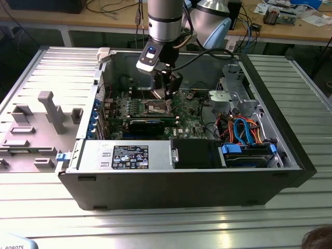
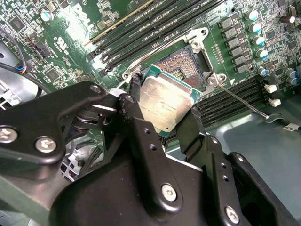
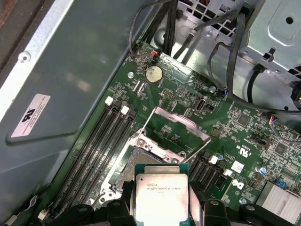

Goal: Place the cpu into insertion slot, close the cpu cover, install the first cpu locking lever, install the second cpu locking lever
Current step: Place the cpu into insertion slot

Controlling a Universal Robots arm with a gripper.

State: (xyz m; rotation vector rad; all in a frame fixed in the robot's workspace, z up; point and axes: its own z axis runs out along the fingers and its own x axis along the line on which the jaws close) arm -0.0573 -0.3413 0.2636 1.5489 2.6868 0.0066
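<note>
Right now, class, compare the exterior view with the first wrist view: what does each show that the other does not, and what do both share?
Exterior view: the arm reaching down into the open computer case, the labelled power supply, and blue and orange cables at the exterior view's right.
First wrist view: the cpu with its silver top, the cpu cover raised open, and a round coin battery.
Both: the pincer, shut on the cpu, close to the insertion slot on the green motherboard; the cpu is not yet seated.
</note>
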